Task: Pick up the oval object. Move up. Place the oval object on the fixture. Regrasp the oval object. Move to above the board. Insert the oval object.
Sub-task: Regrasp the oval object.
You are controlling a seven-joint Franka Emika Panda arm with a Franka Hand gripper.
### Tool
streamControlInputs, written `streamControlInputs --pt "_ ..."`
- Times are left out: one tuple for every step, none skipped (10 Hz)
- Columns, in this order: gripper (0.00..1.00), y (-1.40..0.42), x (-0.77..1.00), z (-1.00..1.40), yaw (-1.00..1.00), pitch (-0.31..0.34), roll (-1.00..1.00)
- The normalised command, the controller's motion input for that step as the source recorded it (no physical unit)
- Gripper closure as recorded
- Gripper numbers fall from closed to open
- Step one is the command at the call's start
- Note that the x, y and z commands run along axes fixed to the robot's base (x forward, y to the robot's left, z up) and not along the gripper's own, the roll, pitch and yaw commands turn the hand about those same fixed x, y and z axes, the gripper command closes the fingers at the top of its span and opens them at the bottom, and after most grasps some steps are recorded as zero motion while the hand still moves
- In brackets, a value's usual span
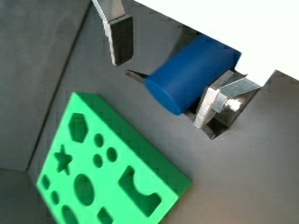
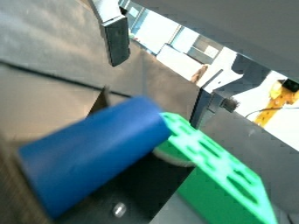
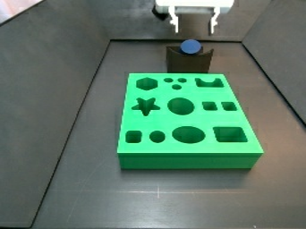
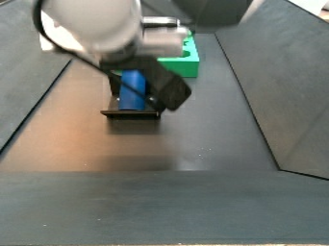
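I see the small blue smooth plastic oval peg lying on the small dark notched fixture block, at the top middle of a side view, behind the big bright green board with shaped holes. The gripper hangs above it, open and empty. A wrist view also shows its silver fingers apart from the peg.

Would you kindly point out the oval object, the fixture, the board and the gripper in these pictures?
oval object (image 1: 187, 74), a wrist view, on its blue side.
fixture (image 3: 189, 63), a side view, on its dark front face.
board (image 3: 185, 146), a side view, on its green top surface.
gripper (image 3: 191, 26), a side view, midway between its fingertips, above the fixture.
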Motion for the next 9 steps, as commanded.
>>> streamControlInputs --pt "0.00 0.00 -0.04 0.68 0.03 0.090 0.04" --pt "0.00 0.01 -0.03 0.50 0.01 0.104 0.04" --pt "0.00 0.00 -0.02 0.25 -0.01 0.108 0.05" --pt "0.00 -0.82 -0.11 0.95 0.03 0.065 1.00" --pt "0.00 -0.79 -0.10 0.80 0.03 0.060 1.00" --pt "0.00 -0.71 -0.11 0.72 0.03 0.053 1.00" --pt "0.00 -0.52 -0.12 0.48 0.02 0.041 1.00" --pt "0.00 -0.37 -0.11 0.28 0.02 0.037 1.00" --pt "0.00 -0.16 -0.06 0.04 0.02 0.033 1.00"
